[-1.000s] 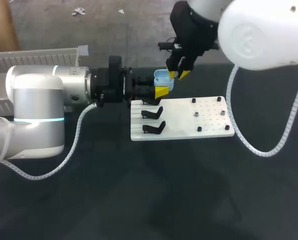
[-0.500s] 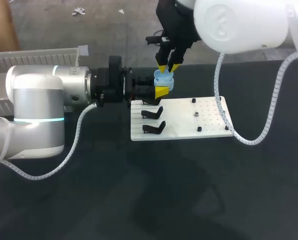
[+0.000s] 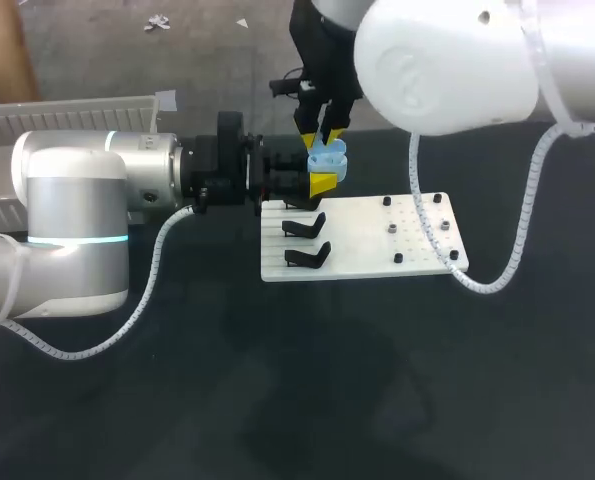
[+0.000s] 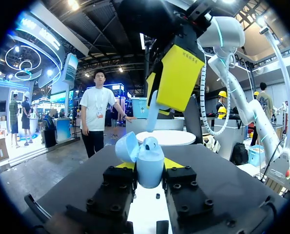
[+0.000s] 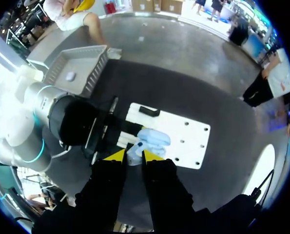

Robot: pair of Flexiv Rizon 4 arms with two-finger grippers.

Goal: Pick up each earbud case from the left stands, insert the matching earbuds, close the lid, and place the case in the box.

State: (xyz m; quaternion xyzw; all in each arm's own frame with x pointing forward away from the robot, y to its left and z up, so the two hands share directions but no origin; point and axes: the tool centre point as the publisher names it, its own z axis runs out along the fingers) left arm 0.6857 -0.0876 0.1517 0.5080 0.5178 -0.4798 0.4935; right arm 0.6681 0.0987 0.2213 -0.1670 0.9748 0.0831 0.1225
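A light blue earbud case point(image 3: 326, 166) with its lid open is held over the white board's far left corner, my left gripper point(image 3: 315, 182) shut on it from the sides. In the left wrist view the case point(image 4: 145, 165) stands upright between my left gripper's point(image 4: 149, 168) fingers. My right gripper point(image 3: 320, 136) comes down from above, shut on a small pale earbud point(image 5: 136, 146) right over the case's open mouth. The earbud point(image 4: 152, 143) is just above the case, in the right gripper point(image 4: 171, 83).
The white board point(image 3: 377, 255) carries three empty black stands point(image 3: 305, 255) on its left side and several small pegs point(image 3: 392, 229) on its right. A grey tray point(image 3: 67, 115) lies at the far left, behind my left arm.
My right arm has swung to the left, bringing its gripper from the case's right side to directly above it. The left arm and the case have stayed still.
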